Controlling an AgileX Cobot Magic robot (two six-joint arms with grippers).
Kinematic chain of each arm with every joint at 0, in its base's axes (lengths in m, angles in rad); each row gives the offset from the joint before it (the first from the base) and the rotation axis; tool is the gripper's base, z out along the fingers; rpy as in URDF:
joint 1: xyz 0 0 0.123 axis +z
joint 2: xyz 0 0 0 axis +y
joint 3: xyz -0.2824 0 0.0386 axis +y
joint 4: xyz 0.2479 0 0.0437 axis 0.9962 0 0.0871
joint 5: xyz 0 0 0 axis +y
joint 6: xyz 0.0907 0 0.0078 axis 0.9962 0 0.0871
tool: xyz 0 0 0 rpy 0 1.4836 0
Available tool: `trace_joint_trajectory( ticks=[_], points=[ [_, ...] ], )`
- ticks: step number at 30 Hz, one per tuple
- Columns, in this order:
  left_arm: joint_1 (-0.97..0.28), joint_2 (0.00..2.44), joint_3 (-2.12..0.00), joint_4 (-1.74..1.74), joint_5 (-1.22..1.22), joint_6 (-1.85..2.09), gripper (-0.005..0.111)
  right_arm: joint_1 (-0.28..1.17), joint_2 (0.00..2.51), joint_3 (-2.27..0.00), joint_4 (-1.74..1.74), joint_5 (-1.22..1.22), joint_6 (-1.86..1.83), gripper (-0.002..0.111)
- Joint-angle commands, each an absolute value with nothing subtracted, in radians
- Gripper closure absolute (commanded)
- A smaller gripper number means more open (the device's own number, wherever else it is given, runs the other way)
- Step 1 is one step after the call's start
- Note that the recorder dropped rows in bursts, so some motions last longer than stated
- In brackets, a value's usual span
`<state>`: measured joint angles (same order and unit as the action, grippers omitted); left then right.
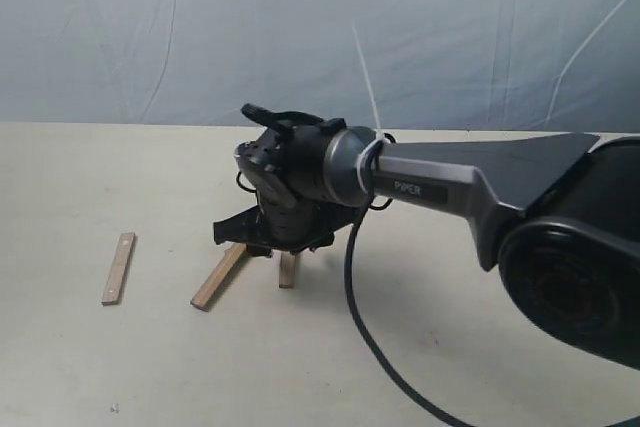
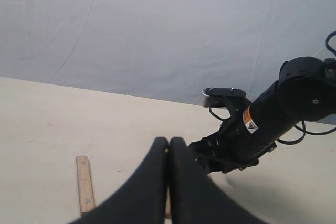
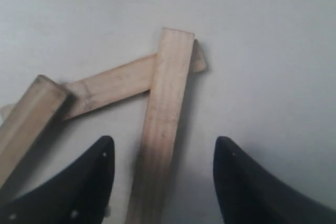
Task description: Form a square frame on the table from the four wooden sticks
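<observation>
Three of the wooden sticks lie piled under my right gripper, which is open. One stick runs between its fingers without touching them, and its far end rests across a second stick. A third stick overlaps that one's other end. In the exterior view the gripper hovers low over this pile; two stick ends stick out from under it. A fourth stick lies alone to the left. My left gripper is shut and holds nothing; the exterior view does not show it.
The pale beige table stretches wide on all sides. A wrinkled blue-grey backdrop closes off the far edge. The right arm and its hanging black cable cross the right half of the table.
</observation>
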<state>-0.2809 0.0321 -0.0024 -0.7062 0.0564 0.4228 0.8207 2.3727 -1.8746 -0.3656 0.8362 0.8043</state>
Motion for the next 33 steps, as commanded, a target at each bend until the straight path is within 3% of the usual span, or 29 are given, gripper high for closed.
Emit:
trace_joint_trajectory(
  ticks=[1, 8, 20, 29, 31, 33],
  points=[
    [-0.288, 0.026, 0.000, -0.716, 0.063, 0.422, 0.107, 0.811, 2.416, -1.927, -0.398, 0.868, 0.773, 0.061],
    [-0.288, 0.026, 0.000, -0.718, 0.063, 0.422, 0.107, 0.754, 2.437, -1.948, -0.298, 0.872, 0.717, 0.108],
    [-0.288, 0.026, 0.000, -0.722, 0.060, 0.422, 0.107, 0.598, 2.403, -1.950, -0.252, 0.860, 0.731, 0.109],
    [-0.288, 0.026, 0.000, -0.731, 0.051, 0.422, 0.107, 0.582, 2.432, -1.950, -0.228, 0.854, 0.679, 0.109],
    [-0.288, 0.026, 0.000, -0.731, 0.053, 0.422, 0.107, 0.582, 2.437, -1.950, -0.223, 0.854, 0.679, 0.105],
    [-0.288, 0.026, 0.000, -0.731, 0.055, 0.422, 0.107, 0.582, 2.437, -1.950, -0.223, 0.857, 0.679, 0.093]
  ],
)
